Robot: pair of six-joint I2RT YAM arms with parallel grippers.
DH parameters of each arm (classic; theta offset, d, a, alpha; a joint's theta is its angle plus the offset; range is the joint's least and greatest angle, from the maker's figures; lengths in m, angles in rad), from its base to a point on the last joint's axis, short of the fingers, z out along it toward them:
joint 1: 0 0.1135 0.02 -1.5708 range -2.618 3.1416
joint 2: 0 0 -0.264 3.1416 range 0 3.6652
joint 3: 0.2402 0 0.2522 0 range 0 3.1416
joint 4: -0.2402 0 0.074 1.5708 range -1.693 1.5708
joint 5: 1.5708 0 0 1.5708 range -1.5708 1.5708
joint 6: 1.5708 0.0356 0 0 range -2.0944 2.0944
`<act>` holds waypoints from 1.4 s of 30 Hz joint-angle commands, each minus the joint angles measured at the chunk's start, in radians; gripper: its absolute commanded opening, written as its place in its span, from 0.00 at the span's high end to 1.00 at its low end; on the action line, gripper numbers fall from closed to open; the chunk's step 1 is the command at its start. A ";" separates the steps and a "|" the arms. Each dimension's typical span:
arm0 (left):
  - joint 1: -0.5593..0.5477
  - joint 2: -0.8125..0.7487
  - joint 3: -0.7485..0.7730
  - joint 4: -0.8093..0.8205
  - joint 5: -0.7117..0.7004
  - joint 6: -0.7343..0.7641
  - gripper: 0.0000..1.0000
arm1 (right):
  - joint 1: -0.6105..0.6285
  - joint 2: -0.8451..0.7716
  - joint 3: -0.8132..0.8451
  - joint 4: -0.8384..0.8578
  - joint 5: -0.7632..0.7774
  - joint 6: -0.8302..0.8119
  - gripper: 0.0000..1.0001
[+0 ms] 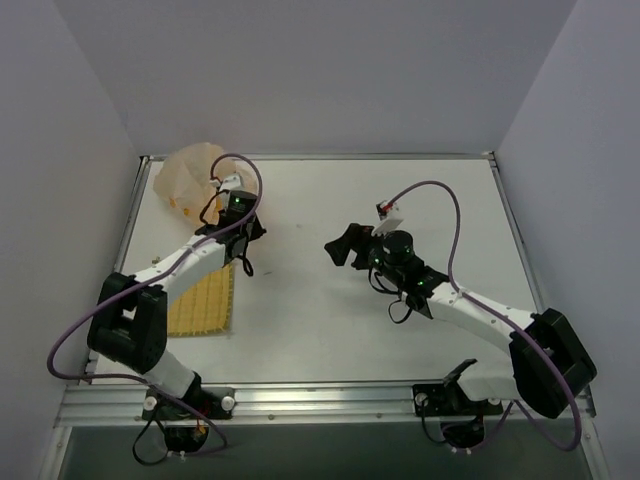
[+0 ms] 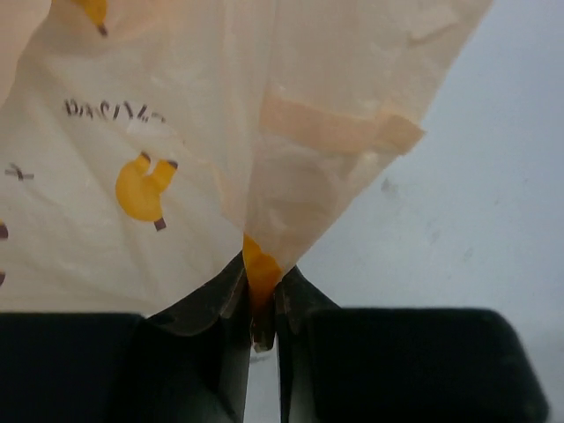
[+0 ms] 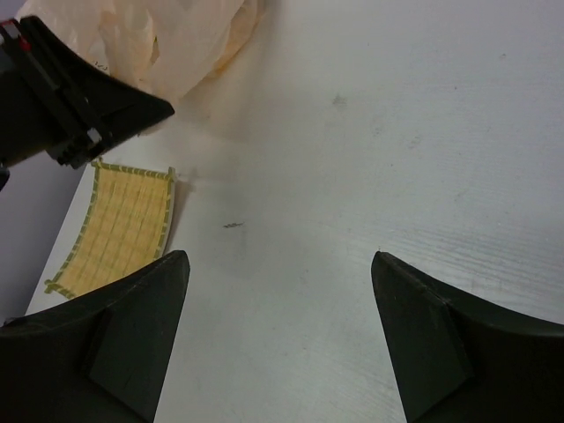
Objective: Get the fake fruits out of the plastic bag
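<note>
The plastic bag [image 1: 188, 175] is seen as thin, crinkled, translucent peach-cream film, printed with small orange shapes and some dark lettering. In the left wrist view it is gathered into pleats, and a darker folded band is shown across it. It is bunched into a mound just past the far edge of the yellow woven mat [image 1: 205, 305]. What is held inside the bag cannot be made out through the plastic. A pinched fold of the bag is clamped between the nearly closed fingers of the left gripper [image 2: 262, 304], beyond the mat's far edge. The right gripper [image 3: 278, 260] is spread wide with nothing held, over the table [image 1: 330, 320], well to the mat's right.
</note>
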 commanded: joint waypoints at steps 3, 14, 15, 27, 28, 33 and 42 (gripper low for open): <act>-0.066 -0.205 -0.195 0.055 -0.079 -0.143 0.67 | 0.038 0.048 0.033 0.050 0.040 0.003 0.16; -0.077 -0.443 -0.028 -0.221 -0.139 0.109 0.25 | 0.100 0.226 0.296 -0.010 0.125 -0.045 0.03; -0.062 -0.447 -0.023 -0.229 -0.180 0.113 0.25 | 0.102 0.243 0.314 -0.004 0.117 -0.045 0.03; 0.221 -0.280 0.021 -0.174 -0.070 0.104 0.29 | 0.191 0.605 0.784 -0.154 -0.050 -0.166 0.00; 0.221 -0.264 0.041 -0.183 -0.072 0.144 0.29 | 0.190 0.647 0.842 -0.164 -0.041 -0.172 0.00; 0.221 -0.184 0.156 -0.241 -0.027 0.259 0.29 | 0.183 0.790 1.002 -0.235 -0.007 -0.208 0.01; 0.244 -0.123 0.162 -0.292 -0.064 0.244 0.29 | 0.179 0.886 0.978 -0.149 -0.055 -0.142 0.84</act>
